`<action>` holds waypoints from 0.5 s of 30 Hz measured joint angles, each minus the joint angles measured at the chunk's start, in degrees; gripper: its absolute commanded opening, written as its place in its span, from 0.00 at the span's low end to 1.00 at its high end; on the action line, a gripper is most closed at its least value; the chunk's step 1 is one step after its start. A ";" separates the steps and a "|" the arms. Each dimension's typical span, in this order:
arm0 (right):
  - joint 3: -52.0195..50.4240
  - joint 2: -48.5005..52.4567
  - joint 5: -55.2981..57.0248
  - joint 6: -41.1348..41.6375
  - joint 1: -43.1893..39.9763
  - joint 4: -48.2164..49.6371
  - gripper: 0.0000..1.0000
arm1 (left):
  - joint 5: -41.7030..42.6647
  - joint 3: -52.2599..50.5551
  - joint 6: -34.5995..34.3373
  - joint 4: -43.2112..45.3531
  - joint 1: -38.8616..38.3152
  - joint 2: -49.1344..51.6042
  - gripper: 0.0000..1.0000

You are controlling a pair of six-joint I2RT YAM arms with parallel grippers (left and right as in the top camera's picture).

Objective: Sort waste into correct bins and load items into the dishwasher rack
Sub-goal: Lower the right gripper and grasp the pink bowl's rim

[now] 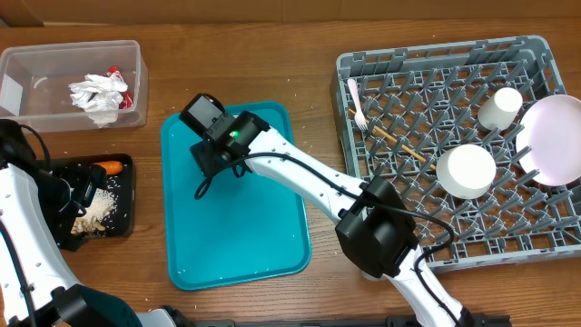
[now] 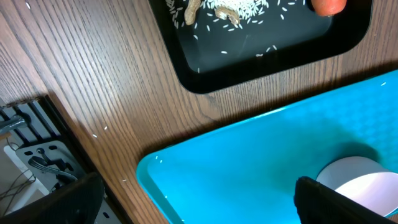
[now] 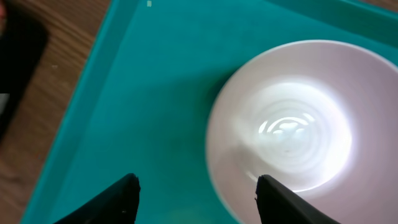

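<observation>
Both wide apart and empty, left gripper (image 2: 198, 186), right gripper (image 3: 198, 183) over pale bowl (image 3: 292, 124), teal tray (image 3: 155, 81).

a brown wood-grain bench (image 1: 272, 54) seen from above, carrying four things; at the top left, a clear plastic tub (image 1: 45, 91) sits near the bench's left edge; below it, apart from it, lies a shallow black tray (image 1: 125, 195); just right of that, with a narrow strip of bare wood between, a flat teal tray (image 1: 245, 236) lies slightly askew in the middle; on the right stands a large grey dishwasher rack (image 1: 427, 91), separated from the teal tray by a gap of wood; a few pale specks (image 1: 301, 136) dot the bench there.
</observation>
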 measured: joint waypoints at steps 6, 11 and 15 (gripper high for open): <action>-3.21 0.00 1.90 -1.11 -1.01 3.98 0.56 | 0.00 0.00 0.00 0.00 0.00 0.00 1.00; -6.75 0.00 2.16 -1.70 -1.01 7.69 0.56 | 0.00 0.00 0.00 0.00 0.00 0.00 1.00; -8.22 0.00 0.79 -1.88 -0.98 7.80 0.54 | 0.00 0.00 0.00 0.00 0.00 0.00 1.00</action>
